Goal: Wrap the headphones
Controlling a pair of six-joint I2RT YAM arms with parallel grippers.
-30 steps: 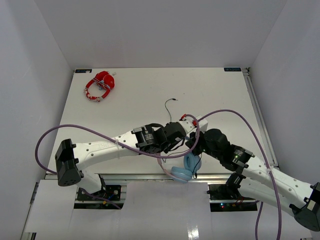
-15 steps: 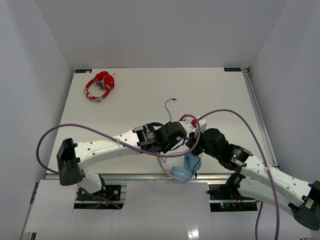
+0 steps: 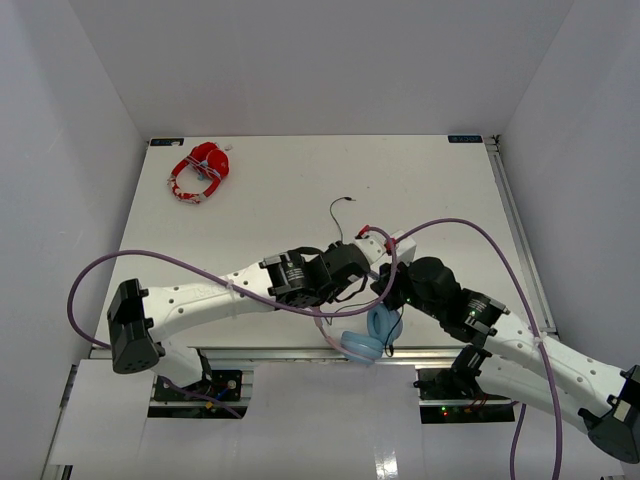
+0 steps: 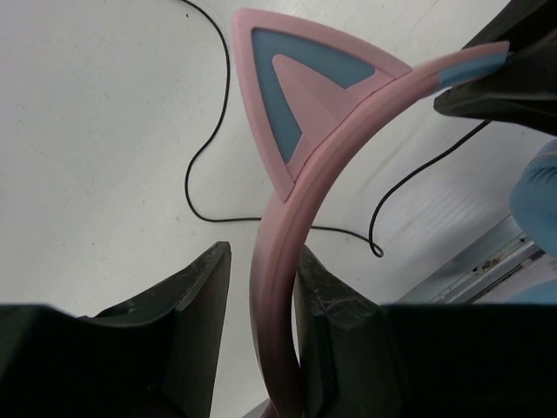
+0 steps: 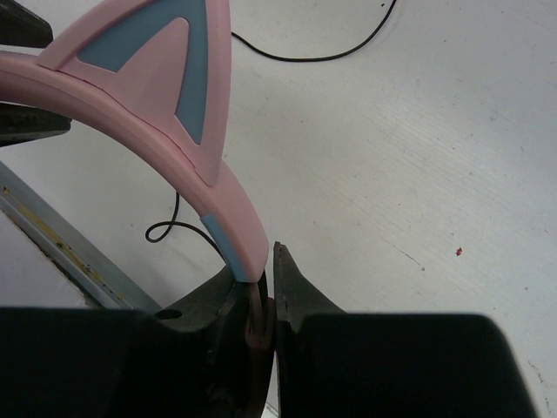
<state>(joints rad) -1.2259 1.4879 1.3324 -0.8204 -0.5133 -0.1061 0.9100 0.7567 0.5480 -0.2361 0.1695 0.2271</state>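
left gripper [image 4: 261, 252]: loosely straddling the headphones [image 4: 287, 200] band, gap on one side
right gripper [image 5: 257, 261]: pinched tight on the band's end

White table [image 3: 300, 180]: red-and-white headphones [image 3: 201, 172] far-left corner; thin black cable [image 3: 335, 218] trailing mid-surface (loose end toward far side).

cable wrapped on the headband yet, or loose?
Loose: the cable lies in slack curves on the table; none circles the visible headband.

A white table [image 3: 250, 200] is enclosed on three sides by plain pale walls [image 3: 320, 60]. Its near edge is finished by a metal rail [image 3: 265, 352]; the surface is evenly lit.
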